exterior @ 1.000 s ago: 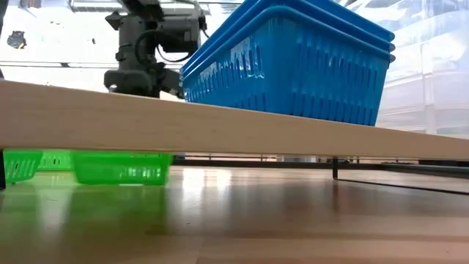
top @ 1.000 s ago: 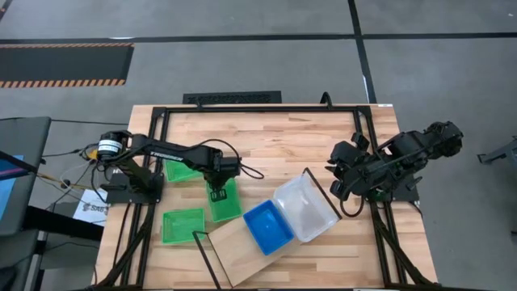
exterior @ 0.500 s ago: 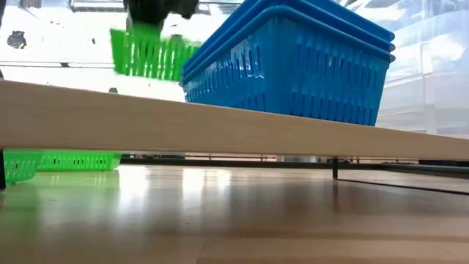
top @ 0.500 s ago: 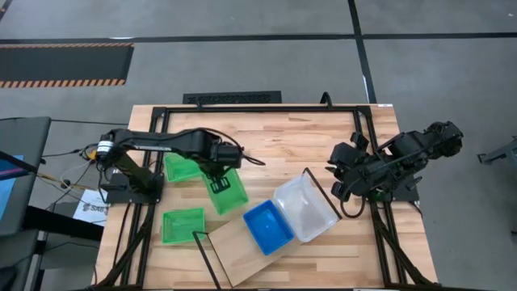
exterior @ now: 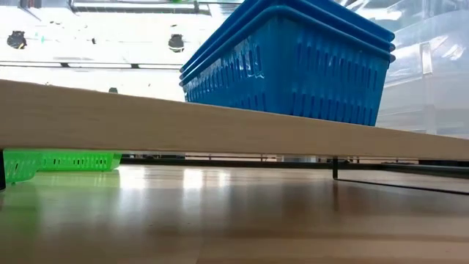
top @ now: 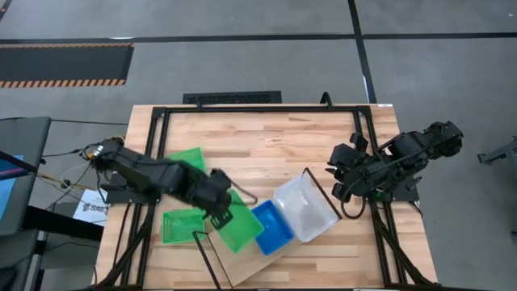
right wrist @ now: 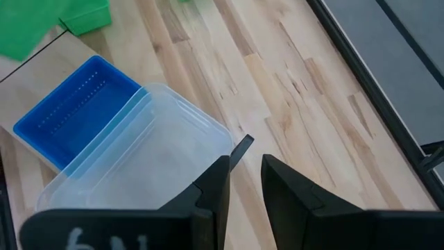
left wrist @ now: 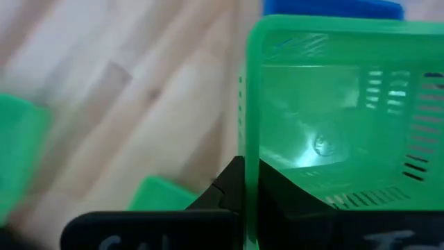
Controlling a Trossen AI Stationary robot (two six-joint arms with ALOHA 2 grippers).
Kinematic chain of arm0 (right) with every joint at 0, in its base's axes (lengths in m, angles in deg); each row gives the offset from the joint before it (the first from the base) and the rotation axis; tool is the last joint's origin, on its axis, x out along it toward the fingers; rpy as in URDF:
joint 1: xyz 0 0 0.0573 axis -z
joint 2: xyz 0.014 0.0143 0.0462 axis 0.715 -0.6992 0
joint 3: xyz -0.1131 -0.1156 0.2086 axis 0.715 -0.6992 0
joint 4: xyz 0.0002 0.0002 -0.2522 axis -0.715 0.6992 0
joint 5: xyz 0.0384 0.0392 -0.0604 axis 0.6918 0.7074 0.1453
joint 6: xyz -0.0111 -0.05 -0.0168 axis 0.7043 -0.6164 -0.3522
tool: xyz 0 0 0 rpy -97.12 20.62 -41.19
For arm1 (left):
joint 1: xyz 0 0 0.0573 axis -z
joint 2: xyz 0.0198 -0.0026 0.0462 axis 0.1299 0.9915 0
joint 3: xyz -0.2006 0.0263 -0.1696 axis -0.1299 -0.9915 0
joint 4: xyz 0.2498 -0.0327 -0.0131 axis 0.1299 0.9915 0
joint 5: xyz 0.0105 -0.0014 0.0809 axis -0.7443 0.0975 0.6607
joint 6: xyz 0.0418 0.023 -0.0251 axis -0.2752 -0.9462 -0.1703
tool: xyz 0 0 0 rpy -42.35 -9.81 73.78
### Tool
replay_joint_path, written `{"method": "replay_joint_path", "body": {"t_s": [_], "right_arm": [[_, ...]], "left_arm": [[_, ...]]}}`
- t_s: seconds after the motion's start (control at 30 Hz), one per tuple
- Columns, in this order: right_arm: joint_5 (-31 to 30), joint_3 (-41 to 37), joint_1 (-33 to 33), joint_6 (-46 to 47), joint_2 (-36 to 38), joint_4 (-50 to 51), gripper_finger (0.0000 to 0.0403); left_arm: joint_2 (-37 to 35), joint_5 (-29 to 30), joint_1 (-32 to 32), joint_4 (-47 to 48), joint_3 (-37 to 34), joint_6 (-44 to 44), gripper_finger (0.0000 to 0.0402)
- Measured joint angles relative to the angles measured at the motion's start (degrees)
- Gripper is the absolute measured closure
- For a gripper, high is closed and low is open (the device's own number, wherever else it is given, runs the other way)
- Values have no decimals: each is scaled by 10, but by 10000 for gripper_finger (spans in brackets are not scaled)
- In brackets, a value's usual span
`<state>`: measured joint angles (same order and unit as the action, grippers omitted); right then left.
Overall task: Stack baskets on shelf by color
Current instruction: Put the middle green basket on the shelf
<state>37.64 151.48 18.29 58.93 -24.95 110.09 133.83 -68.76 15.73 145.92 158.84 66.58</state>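
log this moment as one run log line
left tool: shut on green basket, over shelf | right tool: waiting, empty | blue basket: on shelf

right hand (right wrist: 244,182) high over the pale wood surface (right wrist: 291,90), fingers parted with nothing between. beyond: clear basket (right wrist: 149,163) on the shelf (right wrist: 41,59), blue basket (right wrist: 73,111) touching it (green baskets (right wrist: 35,24) blurred farther off).
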Motion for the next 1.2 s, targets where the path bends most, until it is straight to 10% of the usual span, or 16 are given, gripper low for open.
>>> {"method": "replay_joint_path", "body": {"t_s": [1.2], "right_arm": [[2,0,0,8,0,-3,297]], "left_arm": [[0,-37,76,-224,-215,34,400]]}}
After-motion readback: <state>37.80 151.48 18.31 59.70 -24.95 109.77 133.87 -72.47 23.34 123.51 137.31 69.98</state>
